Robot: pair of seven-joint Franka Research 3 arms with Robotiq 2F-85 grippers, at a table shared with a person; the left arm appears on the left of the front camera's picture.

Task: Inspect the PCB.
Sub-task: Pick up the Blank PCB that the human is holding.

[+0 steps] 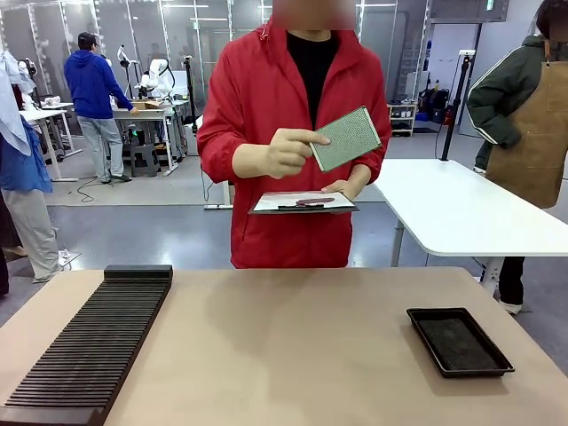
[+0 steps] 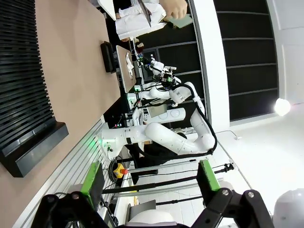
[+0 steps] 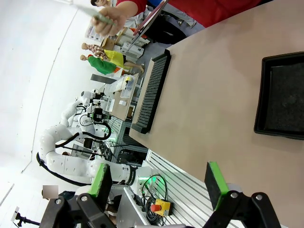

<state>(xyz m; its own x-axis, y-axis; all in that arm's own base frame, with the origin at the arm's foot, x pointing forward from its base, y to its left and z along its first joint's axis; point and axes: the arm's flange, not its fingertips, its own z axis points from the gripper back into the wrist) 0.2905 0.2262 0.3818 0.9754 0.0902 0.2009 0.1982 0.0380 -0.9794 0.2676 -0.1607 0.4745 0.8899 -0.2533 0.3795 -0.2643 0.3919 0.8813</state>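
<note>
With left hand [image 2: 151,176] and right hand [image 3: 157,183] both spread wide and empty, hang back; watch the PCB [image 1: 346,138], held up tilted by the person [image 1: 257,98] at twelve o'clock, just above the clipboard [image 1: 302,202]

- person: red long-sleeved jacket [image 1: 257,106], stand-up collar, front open at neck, plain cuffs; black round-neck top [image 1: 312,53] beneath.
- left gripper [image 2: 151,179]: two black angular fingers, bright green pads [image 2: 92,183] on inner faces, round silver screws at knuckles.
- right gripper [image 3: 157,183]: same build; black links, green pads [image 3: 214,184], silver screw heads at joints.
- right arm [image 2: 164,137]: glossy white rounded segments, black cable [image 2: 212,135] looped along outside, green light [image 2: 101,141] at base.
- left arm [image 3: 61,160]: white rounded segments, black cable alongside, green glow at base.
</note>
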